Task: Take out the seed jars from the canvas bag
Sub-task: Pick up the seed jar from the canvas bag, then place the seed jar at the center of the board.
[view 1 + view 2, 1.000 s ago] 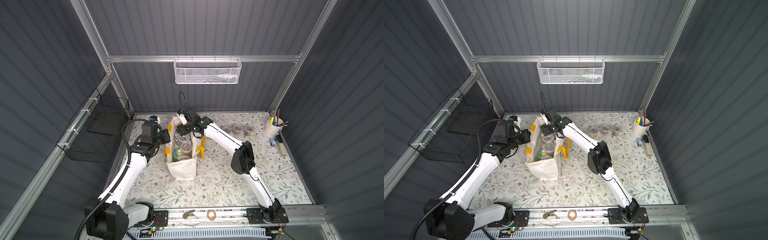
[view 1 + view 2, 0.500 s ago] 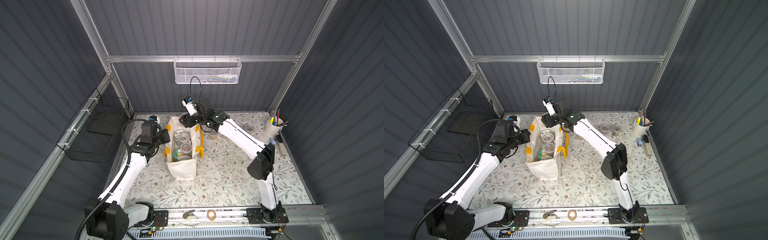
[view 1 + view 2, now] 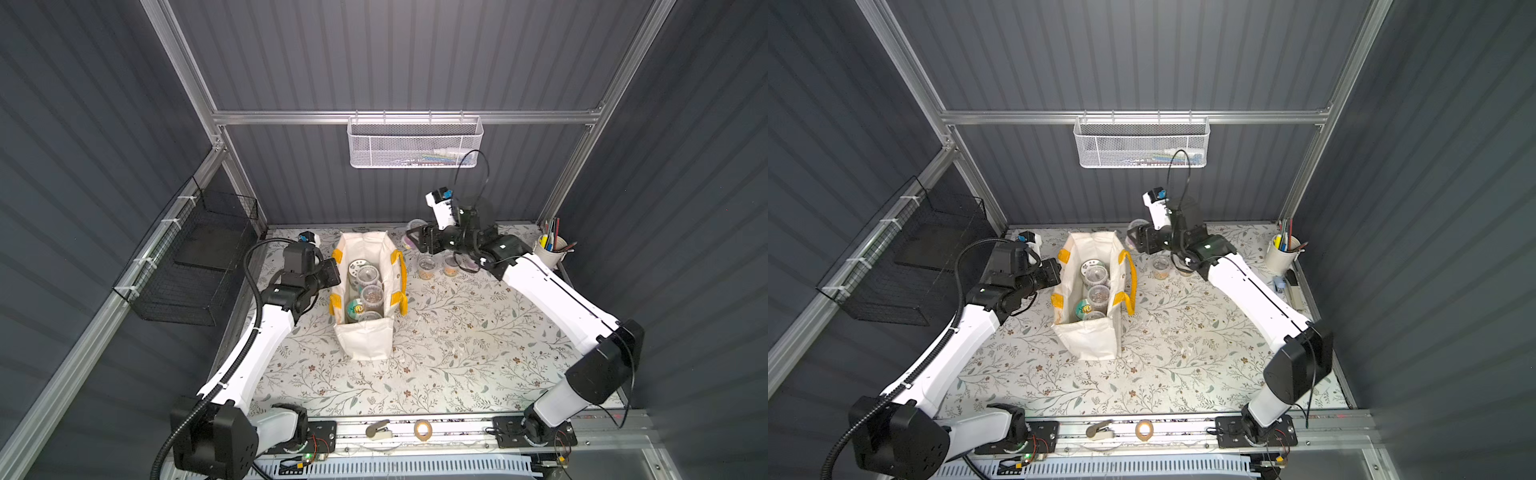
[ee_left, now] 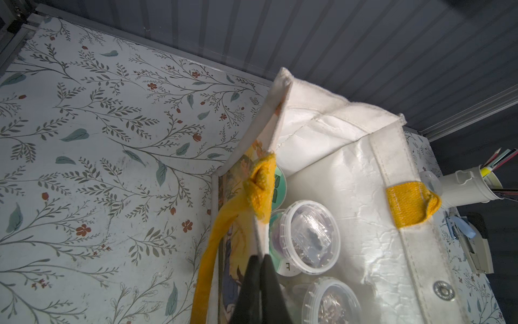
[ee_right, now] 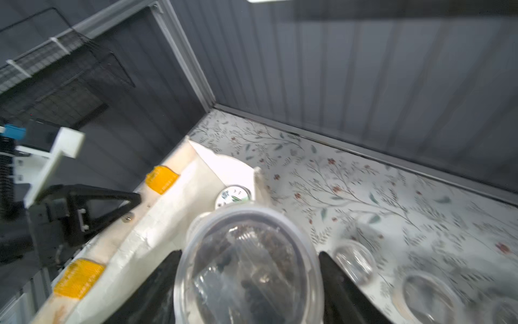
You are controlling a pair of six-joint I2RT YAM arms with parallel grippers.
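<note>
Right tool [image 5: 248, 280] grips jar [image 5: 244, 238] beside bag [image 4: 336, 117], near table's [image 3: 457, 353] back edge. Left tool [image 4: 259, 269] pinches bag wall. Risk: slick jar slips, knocks table jars [image 3: 427, 268].

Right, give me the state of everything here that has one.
canvas bag: upright, mouth open
left end effector: shut on bag rim
held seed jar: lidded, aloft beside the bag
right end effector: closed on that jar
seed jars in the bag: upright, lidded
unpacked seed jars: upright
pen cup: upright
</note>
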